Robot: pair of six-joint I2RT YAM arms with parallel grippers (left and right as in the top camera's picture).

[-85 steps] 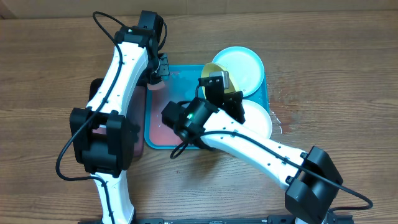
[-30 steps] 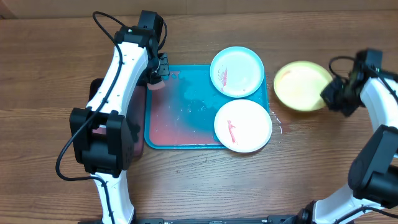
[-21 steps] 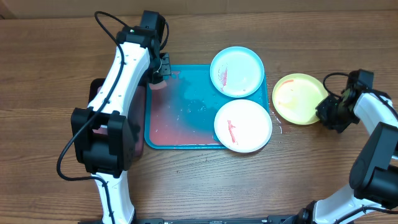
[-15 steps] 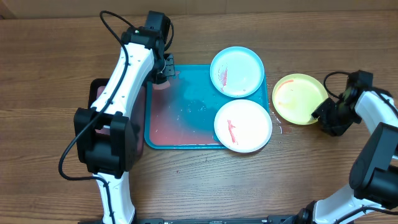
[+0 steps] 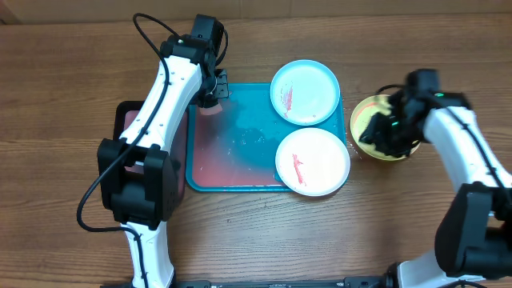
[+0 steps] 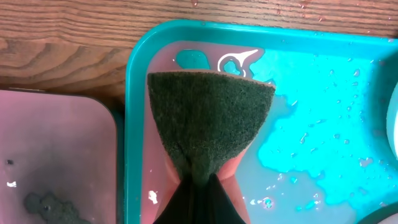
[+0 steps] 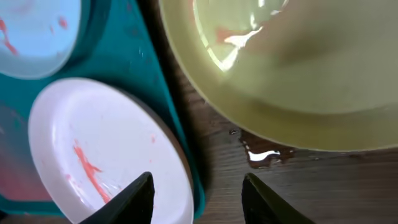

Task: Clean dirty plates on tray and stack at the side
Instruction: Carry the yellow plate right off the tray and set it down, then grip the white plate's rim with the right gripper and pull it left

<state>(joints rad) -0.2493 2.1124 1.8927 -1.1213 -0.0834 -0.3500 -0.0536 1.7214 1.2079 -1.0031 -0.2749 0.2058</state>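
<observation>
The teal tray (image 5: 190, 152) has a wet, reddish base. On its right side lie the light blue plate (image 5: 305, 92) and the white plate (image 5: 312, 162), both with red smears. The yellow-green plate (image 5: 368, 108) lies on the table right of the tray, partly hidden by my right arm. My left gripper (image 5: 213, 93) is shut on a green-faced sponge (image 6: 208, 118) at the tray's far left corner (image 6: 134, 93). My right gripper (image 5: 376, 138) is open and empty; in its wrist view (image 7: 198, 186) it hangs over the tray rim (image 7: 134, 56), between the white plate (image 7: 93, 143) and the yellow-green plate (image 7: 298, 68).
A smaller black tray (image 5: 178, 156) with reddish liquid sits against the teal tray's left side, seen also in the left wrist view (image 6: 56, 155). A small water puddle (image 7: 261, 152) lies on the wood by the yellow-green plate.
My right gripper carried the yellow-green plate off the tray, set it on the table to the right, let go, and has now moved left over it. My left gripper shifted slightly right.
</observation>
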